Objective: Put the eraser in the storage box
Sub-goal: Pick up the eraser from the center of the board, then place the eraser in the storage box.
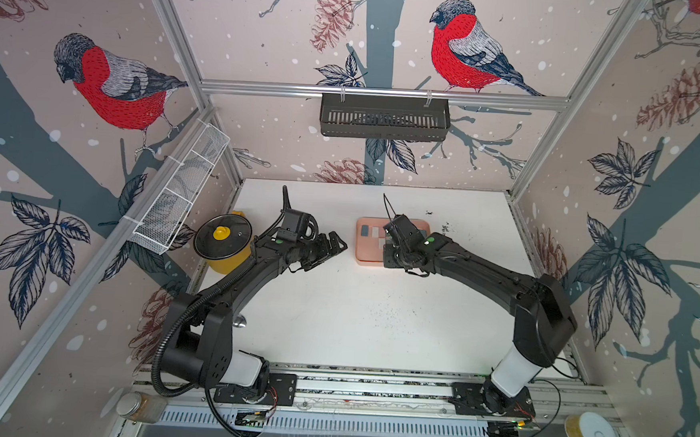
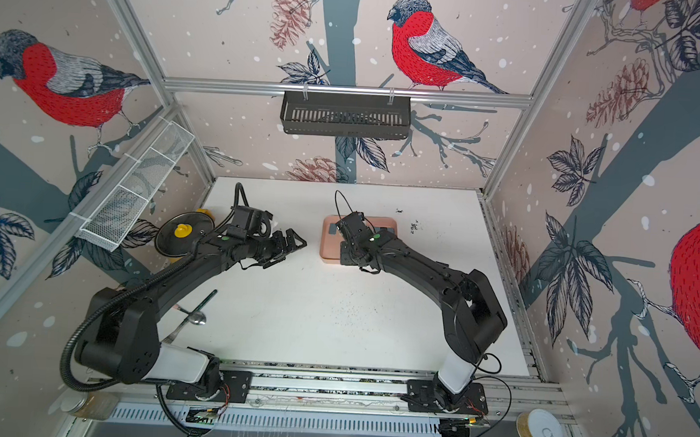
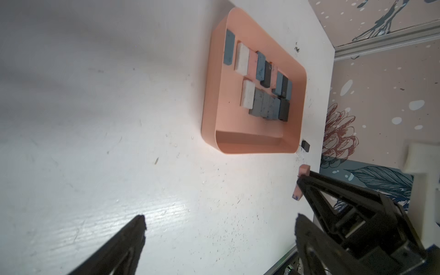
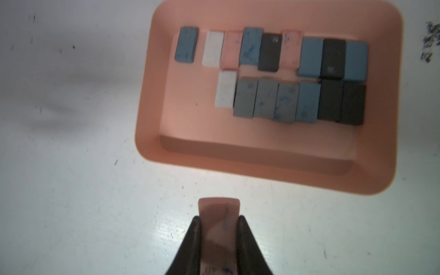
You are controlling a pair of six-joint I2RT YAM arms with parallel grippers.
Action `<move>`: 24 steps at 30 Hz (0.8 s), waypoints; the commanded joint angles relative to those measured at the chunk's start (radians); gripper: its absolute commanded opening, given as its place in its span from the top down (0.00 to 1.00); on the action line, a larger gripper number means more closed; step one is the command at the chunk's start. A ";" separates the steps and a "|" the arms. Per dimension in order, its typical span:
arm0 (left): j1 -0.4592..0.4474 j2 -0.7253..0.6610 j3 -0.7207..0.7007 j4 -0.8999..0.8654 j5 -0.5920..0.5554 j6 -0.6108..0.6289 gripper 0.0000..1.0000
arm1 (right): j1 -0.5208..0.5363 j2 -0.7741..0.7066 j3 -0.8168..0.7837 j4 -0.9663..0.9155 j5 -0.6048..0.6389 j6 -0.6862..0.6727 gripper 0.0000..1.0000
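Eraser [image 4: 219,207] is hanging clamped in right gripper [image 4: 219,219] jaws, just near of box [image 4: 147,133], likely lining up the drop. Left gripper [image 3: 219,217] is waiting wide open, left of box, out of the way.

lab test cell, aluminium frame [image 1: 264,87]

Bright, even light fills both top views, stretched at the edges. In both wrist views the white bench [image 3: 166,209] carries glare and soft grey shadows. The right wrist view is blurred, the storage box [image 4: 147,133] soft-edged.
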 commanded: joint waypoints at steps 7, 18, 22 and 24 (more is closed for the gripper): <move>0.086 0.085 0.028 0.062 0.193 0.100 0.03 | -0.047 0.287 0.328 -0.069 -0.030 -0.024 0.83; 0.138 0.133 -0.090 0.217 0.299 0.047 0.03 | -0.022 0.561 0.585 -0.116 -0.063 0.031 0.82; 0.155 0.129 -0.099 0.216 0.295 0.041 0.03 | -0.027 0.609 0.624 -0.122 -0.056 0.036 0.82; 0.159 0.129 -0.105 0.224 0.301 0.037 0.03 | -0.031 0.623 0.632 -0.126 -0.049 0.035 0.82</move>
